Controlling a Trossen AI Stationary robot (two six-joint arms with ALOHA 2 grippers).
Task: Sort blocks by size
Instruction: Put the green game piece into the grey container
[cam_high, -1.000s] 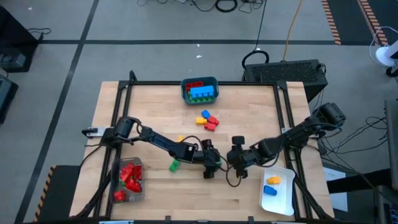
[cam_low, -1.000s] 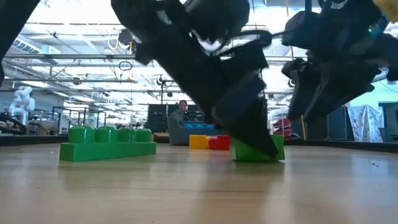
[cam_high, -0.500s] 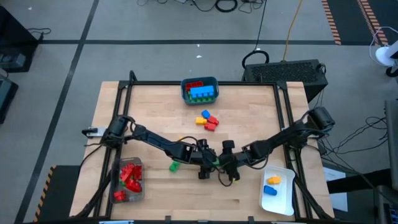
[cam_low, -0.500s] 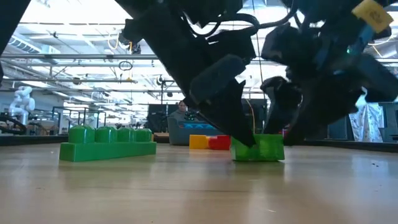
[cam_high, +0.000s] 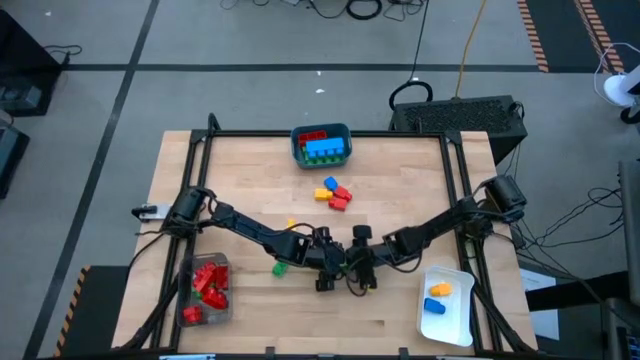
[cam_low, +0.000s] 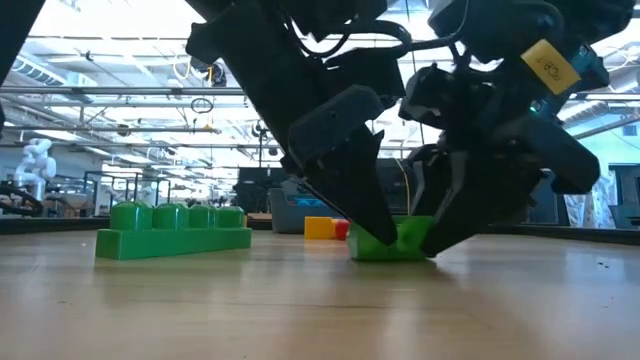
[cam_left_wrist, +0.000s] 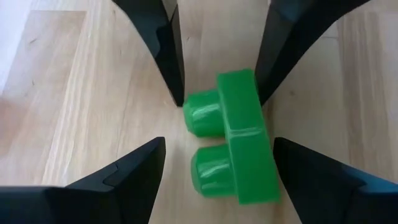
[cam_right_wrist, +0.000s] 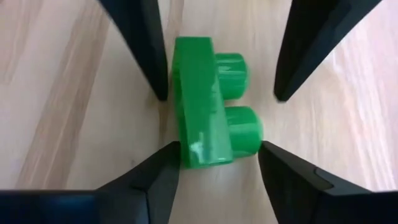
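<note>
A small green two-stud brick (cam_left_wrist: 239, 149) lies on its side on the wooden table (cam_high: 250, 180), between my two grippers; it also shows in the right wrist view (cam_right_wrist: 202, 118) and the low view (cam_low: 392, 242). My left gripper (cam_left_wrist: 219, 142) and my right gripper (cam_right_wrist: 219, 144) are both open and face each other, each with its fingers on either side of this brick. In the high view they meet near the table's middle, left (cam_high: 330, 272) and right (cam_high: 358, 270). A longer green brick (cam_low: 173, 228) rests flat to the left. My left gripper has one finger (cam_left_wrist: 311, 174) against the brick's flat underside (cam_left_wrist: 268, 180); its other finger stands clear of the studs. The fingers slant down from the table's left. My right gripper has one finger (cam_right_wrist: 158, 168) against the same underside (cam_right_wrist: 183, 146), slanting down from the table's right. Its other fingertip (cam_right_wrist: 273, 158) is right beside a stud (cam_right_wrist: 249, 130); whether it touches, I cannot tell.
A teal bin (cam_high: 322, 146) with blue and red bricks stands at the far edge. Loose yellow, blue and red bricks (cam_high: 335, 192) lie before it. A clear box of red bricks (cam_high: 208, 285) is near left. A white tray (cam_high: 445, 300) with orange and blue bricks is near right.
My right gripper has come toward the table's left and down to the small green brick, meeting my left gripper there. My left gripper has shifted slightly toward the left. The brick has slid a little to the left and now sits tipped between the fingers.
</note>
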